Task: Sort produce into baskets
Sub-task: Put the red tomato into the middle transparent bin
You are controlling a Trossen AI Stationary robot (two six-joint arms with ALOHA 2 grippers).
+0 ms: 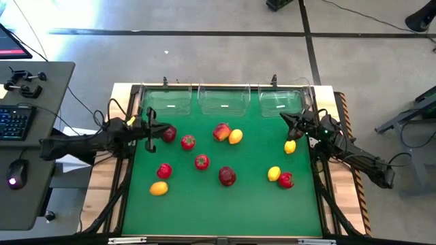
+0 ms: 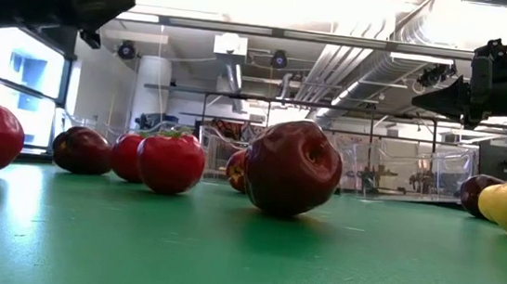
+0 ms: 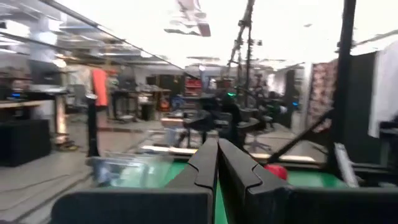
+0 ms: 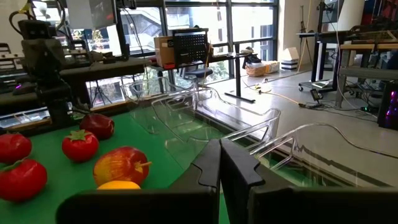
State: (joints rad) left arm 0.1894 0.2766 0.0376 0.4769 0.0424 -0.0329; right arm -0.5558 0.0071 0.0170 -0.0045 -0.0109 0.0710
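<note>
Produce lies scattered on the green mat (image 1: pixel 225 204): a dark red apple (image 1: pixel 169 133), a green-topped red fruit (image 1: pixel 188 141), a red-orange apple (image 1: pixel 221 131), a lemon (image 1: pixel 236 137), another dark apple (image 1: pixel 227 176) and more. Three clear baskets (image 1: pixel 223 101) stand in a row along the mat's far edge. My left gripper (image 1: pixel 151 129) hangs shut above the mat's left edge, beside the dark apple, touching nothing. My right gripper (image 1: pixel 285 116) hovers shut at the mat's right edge, just in front of the right basket (image 1: pixel 281 102), with a lemon (image 1: pixel 290 146) near it.
A desk with a keyboard (image 1: pixel 15 122) and mouse (image 1: pixel 15 173) stands left of the table. Cables run along both table sides. Open green mat lies along the near edge. The low view shows a dark apple (image 2: pixel 293 167) close up in the middle.
</note>
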